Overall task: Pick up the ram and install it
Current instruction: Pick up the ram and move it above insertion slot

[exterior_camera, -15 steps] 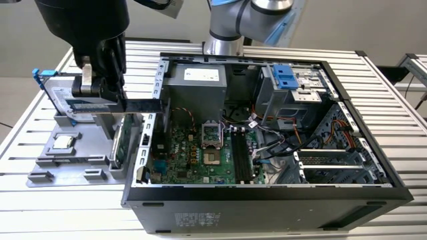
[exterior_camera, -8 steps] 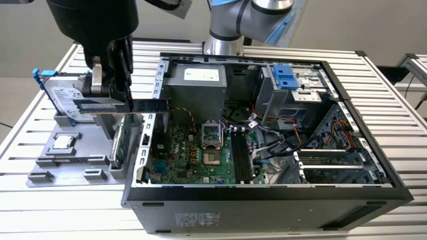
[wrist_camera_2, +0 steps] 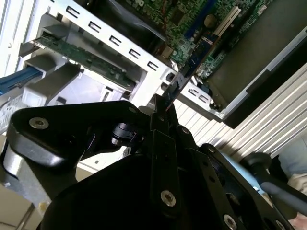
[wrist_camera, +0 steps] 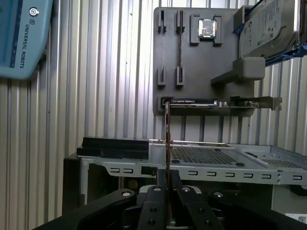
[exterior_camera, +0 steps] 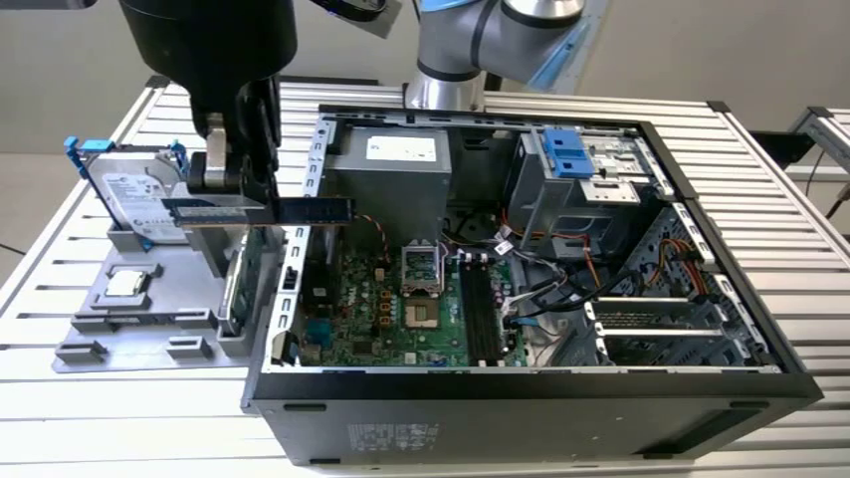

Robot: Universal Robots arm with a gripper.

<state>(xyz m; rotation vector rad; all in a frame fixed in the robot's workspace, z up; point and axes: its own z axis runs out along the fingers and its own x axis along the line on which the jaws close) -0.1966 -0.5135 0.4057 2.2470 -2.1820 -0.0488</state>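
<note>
Exterior view: one tool (exterior_camera: pixel 229 194) pinching one ram (exterior_camera: pixel 313 208), held level at upper left of the frame above the open computer case (exterior_camera: pixel 531 418), one hard drive (exterior_camera: pixel 133 194) near, second wrist view: ram (wrist_camera_2: pixel 194 62) edge-on over one motherboard (wrist_camera_2: pixel 192 19), first wrist view: ram (wrist_camera: pixel 167 143) clamped, one processor (wrist_camera: pixel 207 27) beyond.

The table (exterior_camera: pixel 797 199) is a surface of parallel ribbed metal slats under even, diffuse light, set before a plain pale wall (exterior_camera: pixel 54 60), with light grey floor (exterior_camera: pixel 20 214) at the exterior view's left and a second slatted table (exterior_camera: pixel 830 129) at its right edge.
</note>
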